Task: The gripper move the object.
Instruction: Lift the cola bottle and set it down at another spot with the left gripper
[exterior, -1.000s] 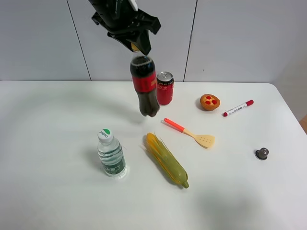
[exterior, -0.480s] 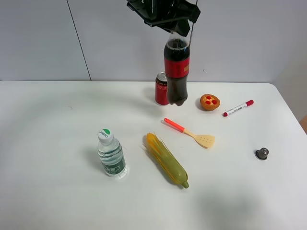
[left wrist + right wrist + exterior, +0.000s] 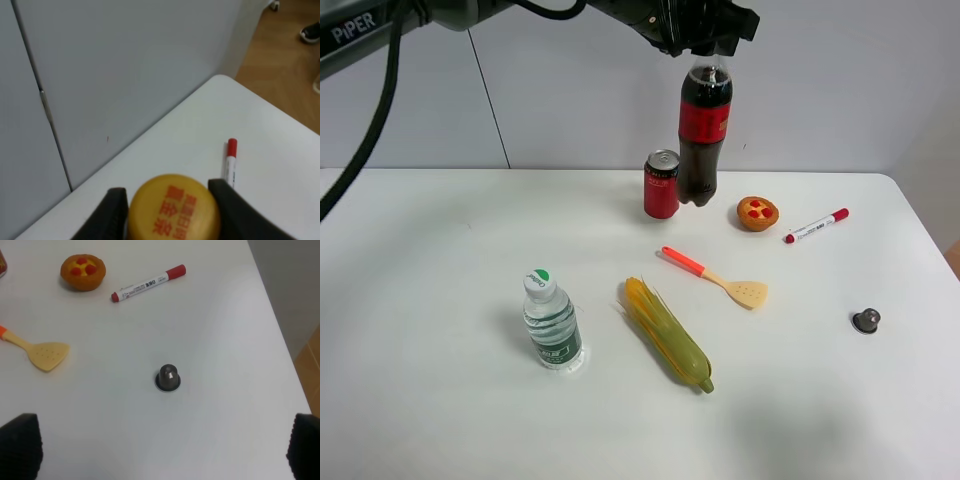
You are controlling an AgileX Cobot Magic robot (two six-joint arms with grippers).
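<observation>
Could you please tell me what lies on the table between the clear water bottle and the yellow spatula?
The corn cob lies between the water bottle and the spatula, its upper end on the line between them, as the exterior high view shows.

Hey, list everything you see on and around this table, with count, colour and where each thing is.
cola bottle: 1, dark liquid, red label, yellow cap; hanging in the air over the table's back, right of the can
can: 1, red; back middle, standing
tart: 1, orange-brown with red filling; back right
marker: 1, white with red cap; right of the tart, lying
spatula: 1, orange handle, yellow blade; middle, lying
corn cob: 1, yellow and green; front middle, lying
water bottle: 1, clear, white-green cap; front left, standing
capsule: 1, dark; far right
table: 1, white
left gripper: 1, black; shut at the cola bottle's cap
right gripper: 1, black; open, over the table's right side
</observation>
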